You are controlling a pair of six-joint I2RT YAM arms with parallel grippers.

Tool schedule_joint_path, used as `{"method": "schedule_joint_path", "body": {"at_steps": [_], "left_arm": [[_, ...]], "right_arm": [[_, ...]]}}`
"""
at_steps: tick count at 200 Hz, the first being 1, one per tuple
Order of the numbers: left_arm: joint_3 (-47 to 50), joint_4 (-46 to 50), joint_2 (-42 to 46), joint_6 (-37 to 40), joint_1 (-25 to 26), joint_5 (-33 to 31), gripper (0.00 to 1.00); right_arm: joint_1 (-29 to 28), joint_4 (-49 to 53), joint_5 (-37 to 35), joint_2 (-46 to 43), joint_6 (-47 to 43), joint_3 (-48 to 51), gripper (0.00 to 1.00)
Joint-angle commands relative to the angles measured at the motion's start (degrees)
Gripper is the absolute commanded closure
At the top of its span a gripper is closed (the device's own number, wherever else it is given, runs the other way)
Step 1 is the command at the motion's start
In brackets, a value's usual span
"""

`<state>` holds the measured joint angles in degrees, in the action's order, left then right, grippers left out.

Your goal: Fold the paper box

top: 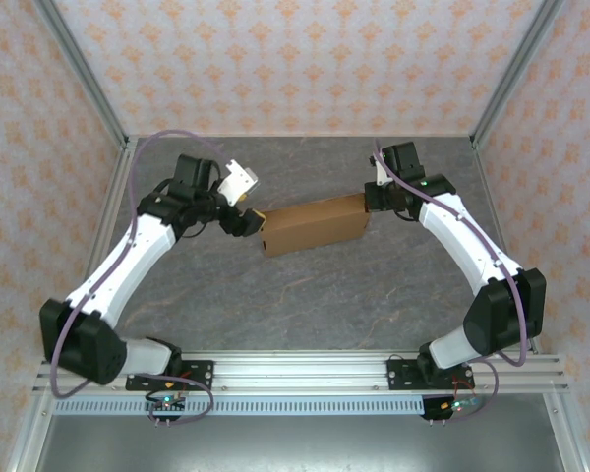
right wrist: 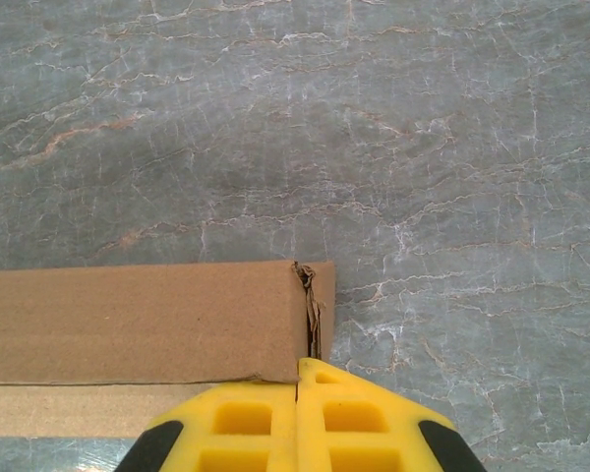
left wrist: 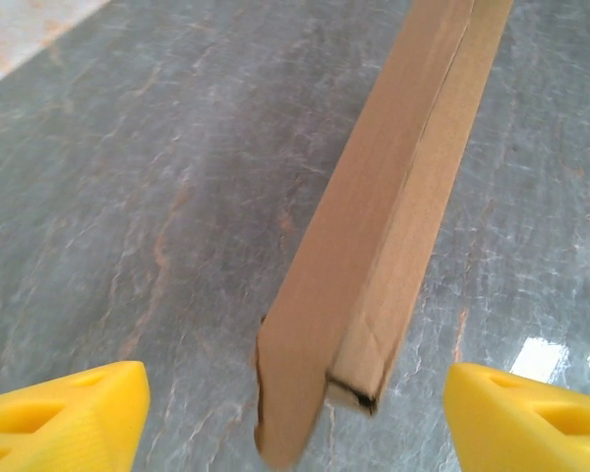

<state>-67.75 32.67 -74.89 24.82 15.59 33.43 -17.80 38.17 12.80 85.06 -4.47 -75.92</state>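
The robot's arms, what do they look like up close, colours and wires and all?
Both the left arm and right arm have white links, bulky black joints and a purple cable alongside. The fingers are bright yellow wedges with hollow pockets.

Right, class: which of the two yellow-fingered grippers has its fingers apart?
The left gripper: its fingers stand wide, either side of one end of the brown cardboard box. On the right gripper they are shut together at the other end.
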Motion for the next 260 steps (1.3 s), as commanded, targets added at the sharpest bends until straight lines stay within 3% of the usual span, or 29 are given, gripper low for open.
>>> {"method": "schedule_joint_path", "body": {"at_steps": [1,40,95,153,212,260], "left_arm": [[4.39,-3.66,4.72,-6.4,-0.38,-6.52,0.26],[6.13,-2.82,5.69,-7.68,0.9,-7.6,0.42],[3.36,-0.46,0.51,-6.4,2.59,-6.65,0.49],[0.86,-0.8,-2.43,-6.92,2.91,-8.94,0.66],[-0.89,-0.92,-4.99,-7.01,3.19,-9.16,0.75],[-1.56,-0.86,-5.5,-7.1,3.46,-9.06,0.75]], "right_arm": [[0.25,2.96,-1.55,1.76,1.12,-1.99,1.0],[0.14,3.39,-1.36,2.57,0.95,-2.83,1.0],[0.14,3.31,-1.42,2.23,0.95,-2.83,1.0],[0.07,3.13,-1.28,2.24,0.97,-2.64,1.0],[-0.08,3.23,-1.37,2.11,0.95,-2.8,1.0],[-0.25,3.31,-1.37,2.24,0.93,-2.75,1.0]]}}
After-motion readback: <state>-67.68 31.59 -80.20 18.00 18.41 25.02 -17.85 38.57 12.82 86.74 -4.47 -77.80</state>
